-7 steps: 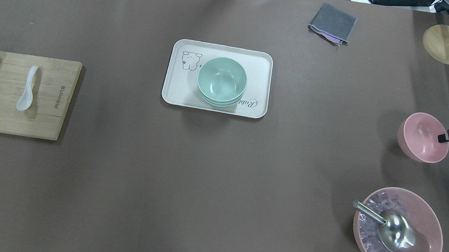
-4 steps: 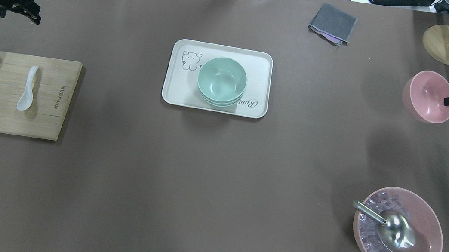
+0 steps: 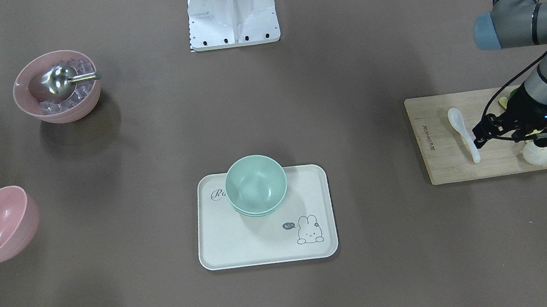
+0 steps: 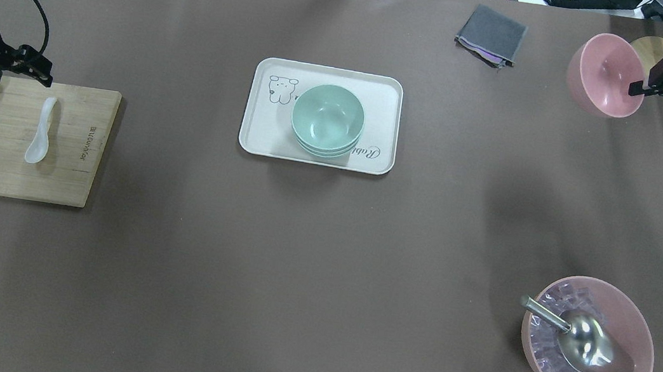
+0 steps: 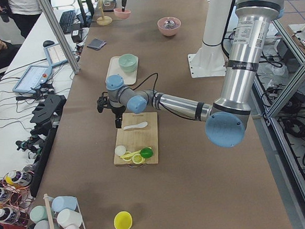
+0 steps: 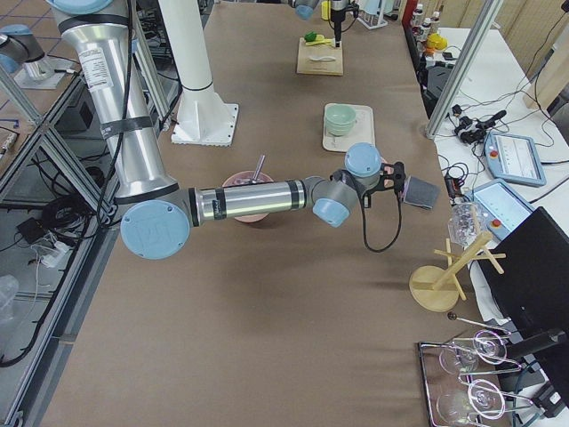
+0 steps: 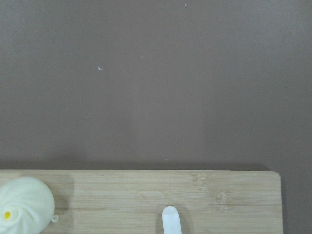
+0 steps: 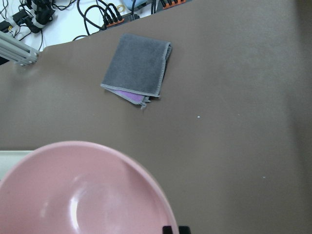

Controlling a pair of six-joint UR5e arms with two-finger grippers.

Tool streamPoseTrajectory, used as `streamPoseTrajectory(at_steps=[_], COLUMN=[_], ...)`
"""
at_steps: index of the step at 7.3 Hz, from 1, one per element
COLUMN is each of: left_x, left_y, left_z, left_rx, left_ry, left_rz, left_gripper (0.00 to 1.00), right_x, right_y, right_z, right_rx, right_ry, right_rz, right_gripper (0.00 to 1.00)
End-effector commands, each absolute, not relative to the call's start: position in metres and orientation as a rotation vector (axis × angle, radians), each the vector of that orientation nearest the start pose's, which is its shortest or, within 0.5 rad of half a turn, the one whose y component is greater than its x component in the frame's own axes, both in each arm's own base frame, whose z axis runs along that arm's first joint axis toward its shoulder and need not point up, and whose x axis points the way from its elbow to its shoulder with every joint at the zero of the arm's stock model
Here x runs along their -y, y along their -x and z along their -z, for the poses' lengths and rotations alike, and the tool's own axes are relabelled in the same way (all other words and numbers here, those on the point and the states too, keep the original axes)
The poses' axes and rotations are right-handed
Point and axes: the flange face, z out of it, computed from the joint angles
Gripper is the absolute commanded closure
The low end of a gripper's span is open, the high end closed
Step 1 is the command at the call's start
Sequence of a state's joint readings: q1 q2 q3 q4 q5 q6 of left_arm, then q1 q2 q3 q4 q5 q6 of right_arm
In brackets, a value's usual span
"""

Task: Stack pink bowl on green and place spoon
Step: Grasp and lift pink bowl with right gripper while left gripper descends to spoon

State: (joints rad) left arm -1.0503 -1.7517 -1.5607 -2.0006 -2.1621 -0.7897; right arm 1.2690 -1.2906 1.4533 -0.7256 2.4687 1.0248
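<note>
1. Overhead exterior view puts the pink bowl (image 4: 605,75) far to the right of the tray (image 4: 258,135) and beyond it from the robot. The bowl is tilted, and its shadow lies well apart from it on the table (image 4: 320,274), so I judge it is held in the air.
2. The right gripper (image 4: 639,89) has its fingers closed on the bowl's right-hand rim, with one finger showing inside it.
3. The green bowls (image 4: 327,118) sit nested on the middle of the tray. The carry must therefore run leftward and back toward the robot, and only the right arm is placed for it.
4. The spoon (image 4: 41,132) lies well left of the tray on a cutting board (image 4: 67,177). Its long axis runs near to far, with the scoop end toward the robot.
5. The left gripper (image 4: 39,71) hovers just past the spoon's handle tip, on the side away from the robot, and holds nothing. Its fingers stand wide open.
6. A grey cloth (image 4: 491,35) lies right of the tray, farther back.
</note>
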Motion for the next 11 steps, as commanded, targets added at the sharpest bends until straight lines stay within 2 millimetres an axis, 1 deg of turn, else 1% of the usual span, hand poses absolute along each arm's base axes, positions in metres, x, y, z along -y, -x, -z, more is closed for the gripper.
streamPoseTrajectory(at_steps=[1, 2, 3, 4, 5, 6, 7, 8, 9, 11], left_x=[0.530, 0.524, 0.524, 0.521, 0.519, 0.519, 0.520, 0.519, 0.519, 0.520], left_y=[-0.247, -0.263, -0.267, -0.275, -0.277, -0.277, -0.278, -0.278, -0.277, -0.279], left_z=[-0.544, -0.545, -0.541, -0.542, -0.539, -0.544, -0.544, -0.544, -0.544, -0.551], left_rx=[-0.794, -0.787, -0.780, -0.780, -0.784, -0.777, -0.777, -0.776, -0.778, -0.776], left_ry=[-0.120, -0.113, -0.127, -0.122, -0.125, -0.121, -0.122, -0.120, -0.123, -0.120], left_rz=[0.122, 0.104, 0.103, 0.084, 0.076, 0.073, 0.071, 0.070, 0.071, 0.070], left_gripper=[0.02, 0.03, 0.09, 0.18, 0.24, 0.30, 0.33, 0.33, 0.41, 0.53], right_x=[0.603, 0.603, 0.600, 0.599, 0.599, 0.596, 0.592, 0.590, 0.591, 0.591], right_y=[0.144, 0.154, 0.160, 0.165, 0.173, 0.174, 0.179, 0.183, 0.189, 0.199], right_z=[-0.425, -0.414, -0.405, -0.399, -0.385, -0.375, -0.370, -0.366, -0.362, -0.358], right_rx=[1.243, 1.253, 1.260, 1.270, 1.289, 1.297, 1.303, 1.309, 1.311, 1.314], right_ry=[-0.231, -0.235, -0.243, -0.228, -0.214, -0.220, -0.222, -0.213, -0.214, -0.209], right_rz=[-0.175, -0.154, -0.136, -0.150, -0.167, -0.162, -0.150, -0.155, -0.153, -0.138], right_gripper=[1.00, 1.00, 1.00, 1.00, 1.00, 1.00, 1.00, 1.00, 1.00, 1.00])
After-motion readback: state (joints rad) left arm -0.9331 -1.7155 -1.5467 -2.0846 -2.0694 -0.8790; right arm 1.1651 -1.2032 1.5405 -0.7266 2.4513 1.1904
